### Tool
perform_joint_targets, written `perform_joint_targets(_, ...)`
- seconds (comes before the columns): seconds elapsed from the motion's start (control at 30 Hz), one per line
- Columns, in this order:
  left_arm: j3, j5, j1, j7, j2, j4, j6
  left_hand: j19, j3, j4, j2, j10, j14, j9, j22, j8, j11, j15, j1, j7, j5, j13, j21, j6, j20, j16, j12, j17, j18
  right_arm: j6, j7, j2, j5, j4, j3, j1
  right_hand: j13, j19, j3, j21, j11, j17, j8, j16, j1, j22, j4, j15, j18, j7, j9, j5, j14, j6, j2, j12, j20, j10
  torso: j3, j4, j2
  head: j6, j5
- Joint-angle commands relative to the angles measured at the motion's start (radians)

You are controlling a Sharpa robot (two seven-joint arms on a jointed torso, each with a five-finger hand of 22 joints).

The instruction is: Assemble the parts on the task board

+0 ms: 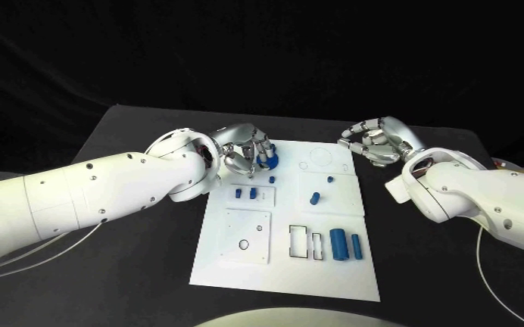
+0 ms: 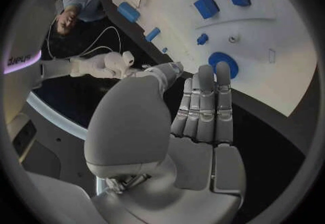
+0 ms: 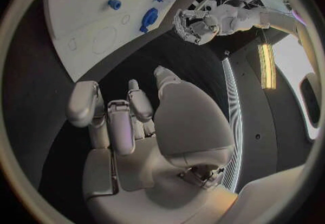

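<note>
The white task board [image 1: 284, 274] lies in the middle of the table. A round blue disc [image 1: 269, 162] sits near its far left corner. My left hand [image 1: 246, 153] hovers at that corner with its fingers stretched out, and its fingertips [image 2: 206, 75] stop just short of the disc [image 2: 223, 63], holding nothing. Two small blue blocks [image 1: 247, 191] lie on the near side of the disc, and two blue cylinders [image 1: 347, 244] lie at the near right. My right hand [image 1: 377, 141] hangs off the far right corner, fingers loosely bent and empty [image 3: 115, 116].
Small blue pegs [image 1: 316, 197] stand in the board's right-hand panel. Rectangular slots [image 1: 298, 241] sit beside the cylinders. The black table [image 1: 131, 138] surrounds the board. My left forearm [image 1: 98, 191] crosses the table's left side.
</note>
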Motion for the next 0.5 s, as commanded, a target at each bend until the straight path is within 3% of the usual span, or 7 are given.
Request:
perform_joint_targets(0.03,-0.002,-0.204,-0.009,0.094,0.015,-0.010,-0.038,0.012,-0.034,0.004,0.000,0.007,0.005,-0.033,0.005,-0.015,0.003,0.003,-0.009,-0.005,-0.004,-0.033,0.009,0.014,0.002,0.043,-0.034,0.014,0.012,0.001,0.016,0.000,-0.018,0.003,0.000,-0.002,-0.001,-0.006,-0.004,-0.004,-0.001,-0.001,0.005,-0.004,-0.002,-0.001,-0.002,-0.005,0.011,0.000,-0.001,0.003,0.042,-0.006,0.008,-0.003,-0.003,-0.008,0.0002,-0.0006,0.001,0.003,-0.002)
perform_joint_targets(0.2,-0.004,-0.285,-0.018,0.084,0.039,-0.032,0.010,0.022,-0.072,0.008,0.003,0.006,0.007,-0.075,0.019,-0.036,0.009,0.009,0.009,-0.011,-0.001,-0.075,0.030,0.039,0.007,0.112,-0.079,0.025,0.012,0.001,0.016,0.001,-0.020,0.003,0.000,-0.003,-0.001,-0.006,-0.004,-0.004,-0.001,-0.001,0.005,-0.004,-0.002,-0.001,-0.002,-0.005,0.011,0.000,-0.001,0.003,0.042,-0.006,0.008,-0.003,-0.003,-0.008,0.0012,-0.0012,0.002,0.004,-0.003)
perform_joint_targets(0.3,-0.005,-0.331,-0.022,0.074,0.057,-0.052,0.080,0.027,-0.082,0.010,0.005,0.016,0.039,-0.105,0.044,-0.047,0.012,0.011,0.034,-0.016,0.001,-0.104,0.067,0.066,0.009,0.210,-0.108,0.086,0.012,0.002,0.016,0.001,-0.021,0.003,0.000,-0.004,-0.003,-0.008,-0.004,-0.007,-0.001,-0.002,0.005,-0.004,0.000,-0.003,-0.002,-0.005,0.011,0.000,-0.001,0.004,0.042,-0.007,0.009,-0.005,-0.003,-0.010,0.0014,-0.0018,0.001,0.004,-0.003)
perform_joint_targets(0.5,-0.005,-0.374,-0.024,0.061,0.083,-0.085,0.145,0.026,-0.093,0.015,0.005,0.027,0.064,-0.127,0.066,-0.061,0.012,0.012,0.041,-0.024,0.001,-0.121,0.097,0.077,0.010,0.277,-0.125,0.133,0.013,0.001,0.016,0.002,-0.022,0.003,0.000,-0.004,-0.003,-0.008,-0.004,-0.007,-0.001,-0.002,0.005,-0.004,0.000,-0.003,-0.002,-0.005,0.011,0.000,-0.001,0.004,0.042,-0.007,0.009,-0.005,-0.003,-0.010,0.0025,-0.0010,0.001,0.002,-0.005)
